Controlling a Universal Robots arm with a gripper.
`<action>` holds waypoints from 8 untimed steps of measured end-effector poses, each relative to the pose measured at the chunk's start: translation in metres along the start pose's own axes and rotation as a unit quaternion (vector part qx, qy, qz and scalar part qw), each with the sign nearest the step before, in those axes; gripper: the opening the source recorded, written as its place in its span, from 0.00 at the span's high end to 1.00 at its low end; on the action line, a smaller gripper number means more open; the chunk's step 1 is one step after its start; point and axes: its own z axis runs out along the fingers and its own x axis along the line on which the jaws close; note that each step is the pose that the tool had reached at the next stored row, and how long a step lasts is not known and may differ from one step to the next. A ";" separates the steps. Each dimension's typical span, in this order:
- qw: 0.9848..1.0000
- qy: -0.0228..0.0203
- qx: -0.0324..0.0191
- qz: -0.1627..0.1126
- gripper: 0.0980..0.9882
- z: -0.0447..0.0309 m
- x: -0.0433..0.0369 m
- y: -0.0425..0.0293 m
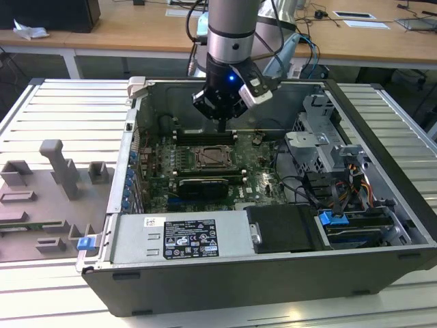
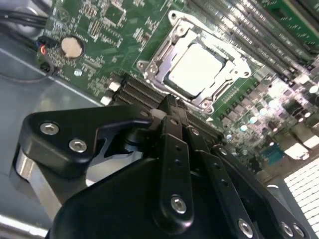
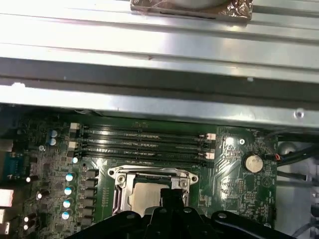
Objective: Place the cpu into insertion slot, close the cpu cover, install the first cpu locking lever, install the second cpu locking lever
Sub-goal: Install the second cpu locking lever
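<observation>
The cpu lies flat in the insertion slot, its pale silver top showing through the square window of the cpu cover, which lies closed over it as a silvery frame. In the first wrist view the same chip sits inside the metal frame on the green circuit board, next to a row of long black memory slots and near a round coin battery. In the exterior view the socket is at the middle of the board, inside an open computer case lying on its side.

The gripper hangs directly over the edge of the socket nearest the memory slots; in the second wrist view its dark fingers run together to a narrow tip, drawn closed or nearly so, with nothing seen between them. The tip is some way above the frame's rim; it does not touch it. In the exterior view the gripper points straight down from the silver arm, some way above the socket.

The case rests on a ribbed metal counter. Towards the exterior view's left, a grey fixture block lies on the counter, right beside the case. A wooden desk stands behind.
</observation>
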 end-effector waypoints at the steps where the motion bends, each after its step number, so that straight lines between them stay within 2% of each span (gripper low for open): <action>1: 1.000 0.000 0.000 0.000 0.99 -0.0001 0.0002 -0.0026; 5: 1.000 0.001 0.000 0.000 0.99 0.0011 0.0012 -0.0158; 8: 1.000 0.006 0.000 0.000 0.99 0.0075 0.0015 -0.0189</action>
